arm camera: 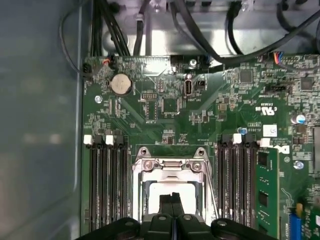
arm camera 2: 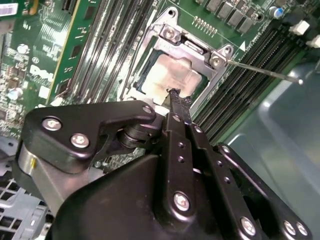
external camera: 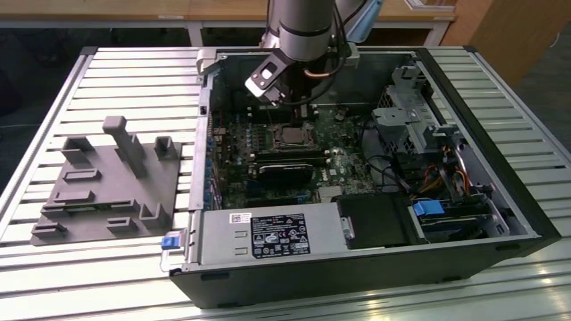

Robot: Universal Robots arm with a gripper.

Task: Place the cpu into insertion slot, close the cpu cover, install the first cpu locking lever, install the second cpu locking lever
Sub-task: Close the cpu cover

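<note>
Slatted metal table [external camera: 116, 73], an open case [external camera: 509, 154] lying on it, a grey jig [external camera: 107, 180] well off to the arm's side. Inside it's cramped, with cables and drive cages crowding in.

The gripper [arm camera: 172, 200] hangs over the board [arm camera: 200, 110], fingers pinched together with nothing between them. The cpu [arm camera: 165, 189] lies directly under the tips; whether they touch it I can't tell. It sits flat in the slot [arm camera: 146, 192], with the cover [arm camera: 170, 163] down around it. One lever [arm camera 2: 265, 70] juts free, just beside the gripper.

I'd guess the chip is light, stiff, slick on top and delicate underneath, so it's best gripped by its edges. The cover looks like thin, springy metal.
</note>
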